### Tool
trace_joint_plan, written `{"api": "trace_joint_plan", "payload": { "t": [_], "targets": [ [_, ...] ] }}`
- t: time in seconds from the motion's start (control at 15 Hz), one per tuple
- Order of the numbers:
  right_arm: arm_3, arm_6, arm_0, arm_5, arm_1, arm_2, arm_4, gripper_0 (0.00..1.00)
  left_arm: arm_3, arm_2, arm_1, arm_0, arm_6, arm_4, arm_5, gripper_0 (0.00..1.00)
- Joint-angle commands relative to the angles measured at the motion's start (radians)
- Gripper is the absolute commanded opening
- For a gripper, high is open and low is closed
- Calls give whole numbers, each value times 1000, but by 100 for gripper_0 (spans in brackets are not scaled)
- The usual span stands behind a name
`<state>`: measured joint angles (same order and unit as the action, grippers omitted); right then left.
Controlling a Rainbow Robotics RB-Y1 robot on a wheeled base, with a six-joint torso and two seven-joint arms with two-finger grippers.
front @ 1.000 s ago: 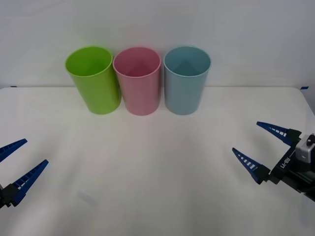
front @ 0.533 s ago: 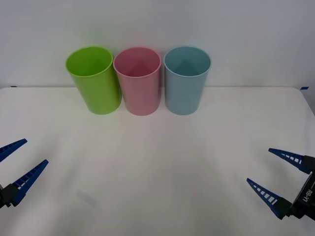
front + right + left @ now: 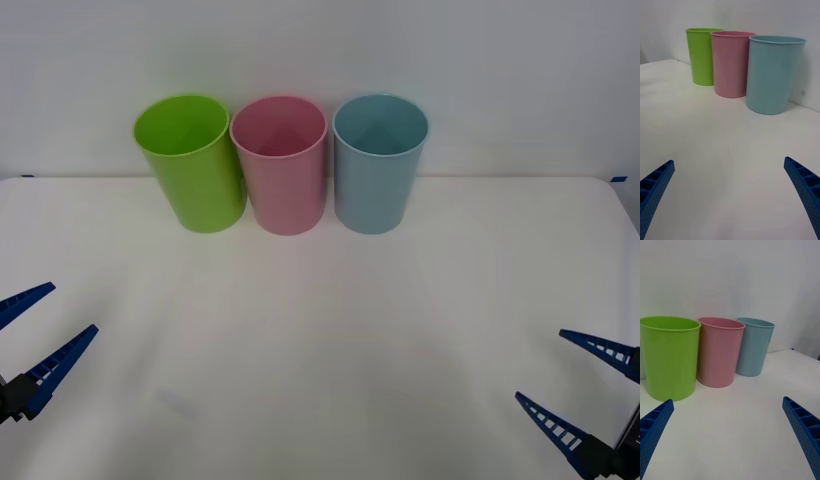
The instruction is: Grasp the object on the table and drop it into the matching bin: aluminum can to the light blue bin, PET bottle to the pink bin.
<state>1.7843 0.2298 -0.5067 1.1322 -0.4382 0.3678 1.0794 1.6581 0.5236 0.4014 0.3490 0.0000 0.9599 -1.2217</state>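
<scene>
Both arms sit low at the near edge of the worktop (image 3: 320, 330): left gripper (image 3: 32, 335) at eight o'clock, right gripper (image 3: 585, 395) at four o'clock, fingers released and holding nothing. The light blue bin (image 3: 380, 165) stands at one o'clock, the pink bin (image 3: 279, 165) beside it. No can is visible on the white surface, so it looks like the drop is done, or a fresh object is awaited.

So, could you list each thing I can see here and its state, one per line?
lime green bin: upright, at the row's left end.
pink bin: upright, in the middle.
light blue bin: upright, at the right end.
table: white, bins at its far edge.
left gripper: fingers open, low at left.
right gripper: fingers open, low at right.
</scene>
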Motion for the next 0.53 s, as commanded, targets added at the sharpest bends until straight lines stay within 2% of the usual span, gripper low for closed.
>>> {"api": "trace_joint_plan", "payload": {
  "t": [0.07, 0.53],
  "targets": [
    [0, 0, -12, 1, -1, 5, -1, 100, 0, 0, 0, 0, 0, 0, 0, 100],
    [0, 5, -39, 3, 1, 26, -1, 100, 0, 0, 0, 0, 0, 0, 0, 100]
  ]
}}
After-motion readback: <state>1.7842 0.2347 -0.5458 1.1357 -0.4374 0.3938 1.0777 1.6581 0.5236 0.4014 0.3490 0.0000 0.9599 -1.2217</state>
